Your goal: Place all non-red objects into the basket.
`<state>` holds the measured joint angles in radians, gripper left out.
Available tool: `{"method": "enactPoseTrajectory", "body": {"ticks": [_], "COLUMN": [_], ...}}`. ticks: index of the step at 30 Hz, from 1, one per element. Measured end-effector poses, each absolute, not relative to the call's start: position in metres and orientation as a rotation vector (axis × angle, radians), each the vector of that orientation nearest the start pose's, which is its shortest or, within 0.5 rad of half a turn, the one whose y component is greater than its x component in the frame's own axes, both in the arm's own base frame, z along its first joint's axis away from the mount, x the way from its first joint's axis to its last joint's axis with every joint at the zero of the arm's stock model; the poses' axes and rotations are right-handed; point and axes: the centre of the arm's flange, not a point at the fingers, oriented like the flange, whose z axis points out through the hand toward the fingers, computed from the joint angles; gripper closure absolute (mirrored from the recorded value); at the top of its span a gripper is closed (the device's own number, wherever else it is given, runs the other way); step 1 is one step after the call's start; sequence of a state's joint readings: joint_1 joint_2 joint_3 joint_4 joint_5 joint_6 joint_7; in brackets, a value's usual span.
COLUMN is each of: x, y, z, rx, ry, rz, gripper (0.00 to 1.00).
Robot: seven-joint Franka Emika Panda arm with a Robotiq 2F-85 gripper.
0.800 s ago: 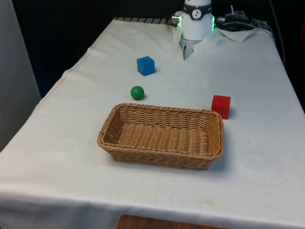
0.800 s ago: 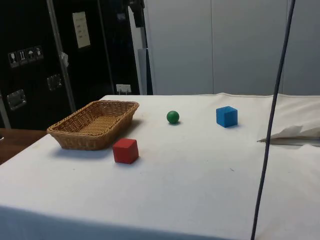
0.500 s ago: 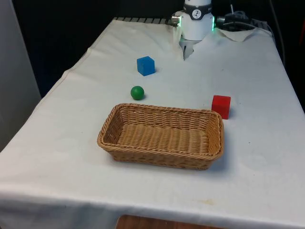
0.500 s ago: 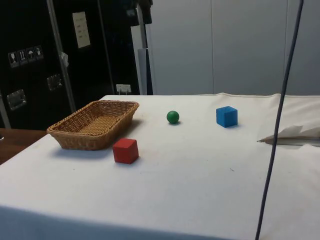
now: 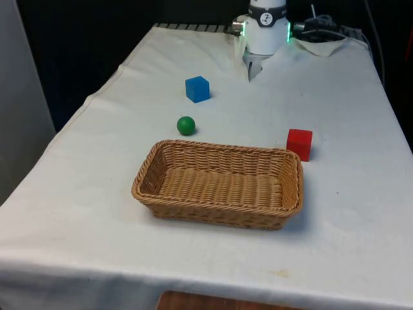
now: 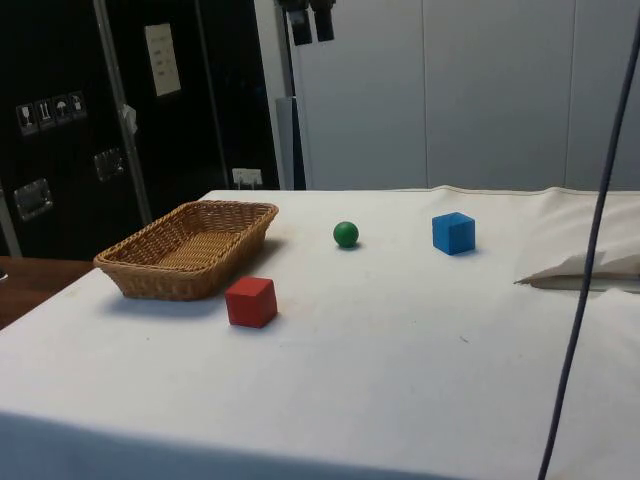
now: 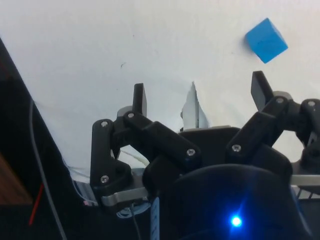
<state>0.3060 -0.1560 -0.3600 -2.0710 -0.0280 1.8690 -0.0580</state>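
Note:
A blue cube [image 5: 197, 88] [image 6: 453, 232] [image 7: 266, 40] and a green ball [image 5: 186, 125] [image 6: 346, 234] rest on the white cloth beyond the wicker basket [image 5: 219, 148] [image 6: 165, 284], towards the front view's left. Nothing lies inside the basket. A red cube [image 5: 299, 143] [image 6: 250, 301] stands just off the basket's far corner on the front view's right. My gripper [image 6: 312, 22] [image 7: 200, 95] hangs high over the table's middle, open, with nothing between its fingers. It is well above and apart from every object. The blue cube is the one nearest to it.
A rumpled fold of white cloth [image 5: 322, 45] [image 6: 590, 268] lies at the table's far end by the robot base. A dark cable [image 6: 590, 250] hangs down across the side view. Open cloth lies between the objects and around the basket.
In the side view the gripper's fingers have shifted a little to the right at the top, and the hanging cable has swung to the right. The cubes, ball and basket have not moved.

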Motion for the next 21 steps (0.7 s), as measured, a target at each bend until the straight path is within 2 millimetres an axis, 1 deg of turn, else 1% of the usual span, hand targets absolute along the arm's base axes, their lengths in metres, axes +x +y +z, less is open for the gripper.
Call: {"method": "enactPoseTrajectory", "body": {"ticks": [5, 6, 13, 15, 20, 21], "x": [0.492, 0.492, 0.469, 0.469, 0.455, 0.449], "y": [-0.041, -0.041, -0.049, -0.049, -0.053, -0.056], "z": [0.491, 0.491, 0.492, 0.492, 0.493, 0.493], "rx": [-3.108, -3.108, -3.099, -3.099, -3.095, -3.092], "ry": [-0.031, -0.031, -0.034, -0.034, -0.038, -0.037], "rz": [0.079, 0.079, 0.061, 0.061, 0.051, 0.043], "gripper": [0.00, 0.00, 0.00, 0.00, 0.00, 0.00]}}
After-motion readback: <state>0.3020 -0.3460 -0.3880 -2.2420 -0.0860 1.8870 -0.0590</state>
